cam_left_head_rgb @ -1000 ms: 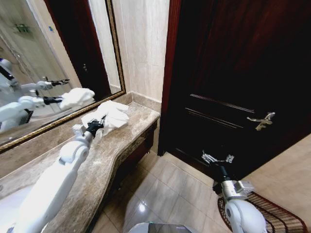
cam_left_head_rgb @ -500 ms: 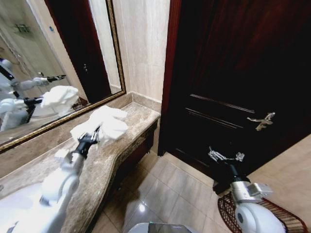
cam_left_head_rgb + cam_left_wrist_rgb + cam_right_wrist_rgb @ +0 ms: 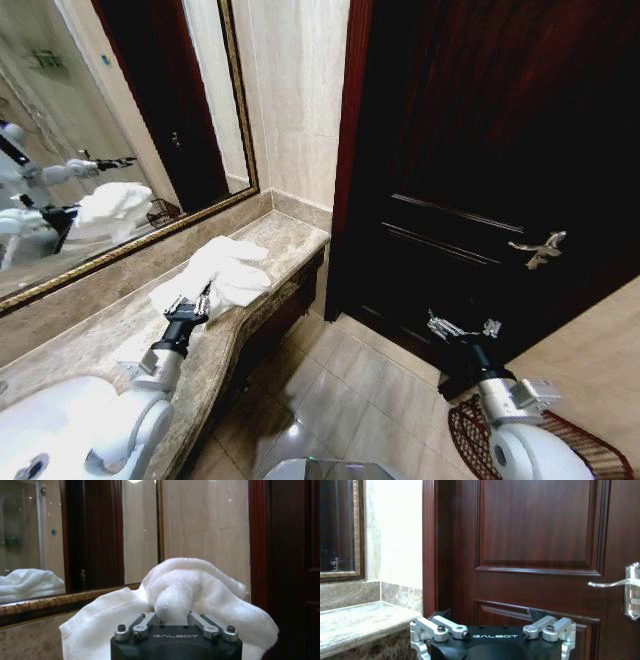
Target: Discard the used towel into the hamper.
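Note:
The used towel, white and crumpled, lies on the marble counter near its far end. My left gripper reaches along the counter and is shut on a fold of it. In the left wrist view that fold of the towel bulges out between the closed fingers of the left gripper. The hamper, a red-brown wire basket, stands on the floor at the lower right, partly hidden by my right arm. My right gripper hangs open in front of the door, beyond the hamper's far rim in the head view, and the right gripper holds nothing.
A dark wooden door with a lever handle closes off the far side. A mirror backs the counter and a white sink sits at its near end. Tiled floor lies open between counter and hamper.
My left arm has drawn back toward me along the counter, dragging the towel with it. The right gripper shifted slightly right early on and has since held still.

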Available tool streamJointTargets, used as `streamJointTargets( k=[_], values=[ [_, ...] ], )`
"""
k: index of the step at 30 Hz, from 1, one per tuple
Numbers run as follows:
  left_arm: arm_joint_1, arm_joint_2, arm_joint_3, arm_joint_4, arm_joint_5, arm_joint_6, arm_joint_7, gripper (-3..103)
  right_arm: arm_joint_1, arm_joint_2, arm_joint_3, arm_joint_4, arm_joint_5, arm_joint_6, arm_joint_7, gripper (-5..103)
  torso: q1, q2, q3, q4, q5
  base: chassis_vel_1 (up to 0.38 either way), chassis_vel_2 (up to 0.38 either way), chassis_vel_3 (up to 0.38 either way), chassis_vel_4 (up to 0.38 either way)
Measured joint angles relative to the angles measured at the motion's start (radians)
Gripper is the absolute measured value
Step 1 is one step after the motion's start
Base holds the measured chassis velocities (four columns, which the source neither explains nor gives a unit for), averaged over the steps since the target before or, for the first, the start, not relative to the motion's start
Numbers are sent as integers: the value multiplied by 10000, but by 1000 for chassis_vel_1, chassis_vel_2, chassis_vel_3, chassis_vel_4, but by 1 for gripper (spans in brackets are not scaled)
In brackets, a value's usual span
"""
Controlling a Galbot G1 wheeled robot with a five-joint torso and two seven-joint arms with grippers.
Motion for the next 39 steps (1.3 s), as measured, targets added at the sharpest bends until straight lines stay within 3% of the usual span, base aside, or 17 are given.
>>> streamJointTargets(
  k=[16, 25, 39],
  values=[
    [-294, -97, 342, 30, 178, 79, -25, 19, -97, 81, -12, -176, -52, 244, 23, 100, -1, 0, 0, 1, -1, 104, -96, -98, 100],
    [-452, -110, 541, 95, 200, 25, -121, 19, -201, 203, -32, -360, -81, 804, 146, 100, -9, 2, -3, 1, 3, 172, -179, -159, 161],
    [-593, -188, 837, 86, 500, 8, -166, 19, -175, 325, -86, -349, -40, 981, 224, 100, 5, -2, 2, 1, -1, -4, 5, 3, 3]
  ],
)
